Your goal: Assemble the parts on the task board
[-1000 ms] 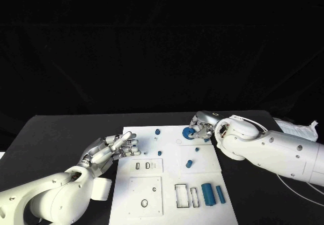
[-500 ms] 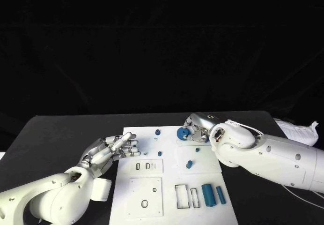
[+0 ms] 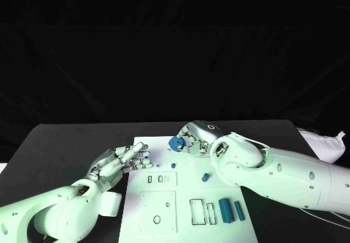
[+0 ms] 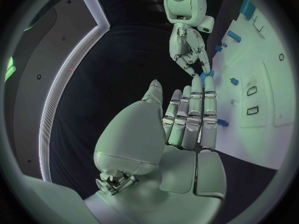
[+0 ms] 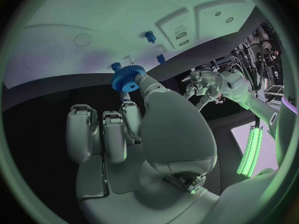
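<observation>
My right hand pinches a blue gear at its fingertips, over the far edge of the task board, toothed disc face up, bore facing my wrist camera. My left hand hovers over the board's left edge, fingers straight, together, holding nothing.

A black table spreads beneath everything, and at its right edge, well apart from the table's middle, lies a crumpled white cloth or bag, with a thin pale cable trailing over the table's near right corner.
</observation>
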Robot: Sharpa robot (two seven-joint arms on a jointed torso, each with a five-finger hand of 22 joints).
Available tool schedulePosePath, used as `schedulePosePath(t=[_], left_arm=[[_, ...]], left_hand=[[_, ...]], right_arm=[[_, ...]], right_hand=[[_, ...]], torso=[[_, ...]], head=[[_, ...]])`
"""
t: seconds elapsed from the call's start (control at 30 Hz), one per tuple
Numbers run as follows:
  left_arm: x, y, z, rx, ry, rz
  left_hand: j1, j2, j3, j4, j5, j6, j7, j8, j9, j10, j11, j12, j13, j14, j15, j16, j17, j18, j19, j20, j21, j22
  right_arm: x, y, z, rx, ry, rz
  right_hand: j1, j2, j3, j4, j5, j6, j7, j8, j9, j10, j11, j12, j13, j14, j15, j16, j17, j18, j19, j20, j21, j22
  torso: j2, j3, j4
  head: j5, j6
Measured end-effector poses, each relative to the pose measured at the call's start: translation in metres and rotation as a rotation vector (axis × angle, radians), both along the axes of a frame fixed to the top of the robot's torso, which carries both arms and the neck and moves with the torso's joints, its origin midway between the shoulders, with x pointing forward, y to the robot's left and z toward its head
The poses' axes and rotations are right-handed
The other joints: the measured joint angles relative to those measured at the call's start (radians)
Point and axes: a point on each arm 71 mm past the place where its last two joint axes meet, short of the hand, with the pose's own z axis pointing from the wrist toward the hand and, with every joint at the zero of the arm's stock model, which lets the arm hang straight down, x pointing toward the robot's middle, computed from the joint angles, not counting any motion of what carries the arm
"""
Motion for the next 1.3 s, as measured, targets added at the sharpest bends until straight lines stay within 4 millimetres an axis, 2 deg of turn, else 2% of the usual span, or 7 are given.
schedulePosePath(t=[0.3,0.8,0.93,0.97,1.03,1.2,1.3], left_arm=[[0.0,-0.001,0.0,-0.002,0.0,-0.004],[0.0,-0.002,0.0,-0.002,0.001,-0.005],[0.0,-0.002,0.0,-0.002,0.002,-0.006],[0.0,-0.002,0.0,-0.002,0.002,-0.006],[0.0,-0.002,0.0,-0.002,0.002,-0.006],[0.0,-0.002,0.0,-0.002,0.002,-0.006],[0.0,-0.002,0.0,-0.001,0.003,-0.006]], left_hand=[[0.0,0.0,0.0,0.0,0.0,0.0,0.0,0.0,0.0,0.0,0.0,0.0,0.0,0.0,0.0,-0.004,0.001,0.0,0.0,0.0,0.0,0.0],[0.0,0.0,0.003,-0.003,0.0,0.0,0.0,-0.004,0.0,0.0,0.0,0.0,0.0,0.0,0.0,-0.004,0.001,0.0,0.0,0.0,0.0,0.0],[0.0,0.0,0.003,-0.003,0.0,0.0,0.0,-0.004,0.0,0.0,0.0,0.0,0.0,0.0,0.0,-0.004,0.002,0.0,0.0,0.0,0.0,0.0],[0.0,0.0,0.003,-0.003,0.0,0.0,0.0,-0.004,0.0,0.0,0.0,0.0,0.0,0.0,0.0,-0.004,0.002,0.0,0.0,0.0,0.0,0.0],[0.0,0.0,0.003,-0.003,0.0,0.0,0.0,-0.004,0.0,0.0,0.0,0.0,0.0,0.0,0.0,-0.004,0.002,0.0,0.0,0.0,0.0,0.0],[0.008,0.0,0.003,-0.003,0.0,0.0,0.0,-0.004,0.0,0.0,0.0,0.0,0.0,0.0,0.0,-0.004,0.002,0.0,0.0,0.0,0.0,0.0],[0.008,0.0,0.003,-0.003,0.0,0.0,0.0,-0.004,0.0,0.0,0.0,0.0,0.0,0.0,0.0,-0.004,0.002,0.0,0.0,0.0,0.0,0.0]], right_arm=[[0.007,0.017,-0.01,-0.012,0.014,0.013],[0.019,0.024,-0.024,-0.046,0.046,-0.001],[0.021,0.025,-0.026,-0.05,0.048,-0.001],[0.021,0.025,-0.026,-0.052,0.048,0.0],[0.022,0.026,-0.028,-0.055,0.05,0.004],[0.023,0.025,-0.029,-0.058,0.053,0.009],[0.023,0.025,-0.03,-0.059,0.054,0.012]], right_hand=[[0.0,0.0,0.001,0.001,0.0,0.0,0.0,-0.005,0.0,0.0,0.0,0.002,-0.001,0.0,0.0,0.0,0.0,0.0,0.0,0.0,0.0,0.0],[-0.015,-0.015,0.017,0.011,-0.025,0.001,0.001,-0.006,0.0,0.001,0.002,-0.005,-0.003,0.0,0.0,0.0,0.0,0.0,0.0,0.0,0.0,0.0],[-0.025,-0.026,0.018,0.012,-0.043,0.0,0.0,-0.027,0.002,-0.01,0.013,-0.033,-0.006,0.0,0.0,0.0,0.0,0.0,0.004,0.004,0.0,0.0],[-0.028,-0.029,0.019,0.014,-0.046,-0.01,0.001,-0.036,0.011,-0.015,0.018,-0.049,-0.012,0.0,0.002,0.0,0.0,0.0,0.003,0.004,0.0,0.0],[-0.036,-0.036,0.022,0.014,-0.052,-0.038,0.007,-0.047,0.061,-0.026,0.029,-0.077,-0.029,-0.002,0.01,0.0,0.0,0.0,-0.002,0.009,0.0,-0.001],[-0.072,-0.055,-0.017,0.036,-0.093,-0.108,0.019,-0.055,0.047,-0.036,0.039,-0.11,-0.047,-0.001,0.021,0.0,0.0,0.0,-0.004,0.018,0.0,-0.005],[-0.088,-0.058,-0.036,0.055,-0.1,-0.117,0.023,-0.055,0.044,-0.036,0.039,-0.11,-0.047,0.0,0.022,0.0,0.0,0.0,-0.005,0.024,0.0,-0.005]], torso=[[0.0,-0.0005,-0.0001],[0.0,0.0009,-0.0012],[0.0,0.0015,-0.0012],[0.0,0.0015,-0.0012],[0.0,0.0015,-0.0008],[-0.001,0.0015,-0.0007],[-0.001,0.0014,-0.0007]], head=[[0.003,-0.001],[0.006,-0.009],[0.006,-0.01],[0.006,-0.01],[0.007,-0.01],[0.008,-0.012],[0.009,-0.012]])
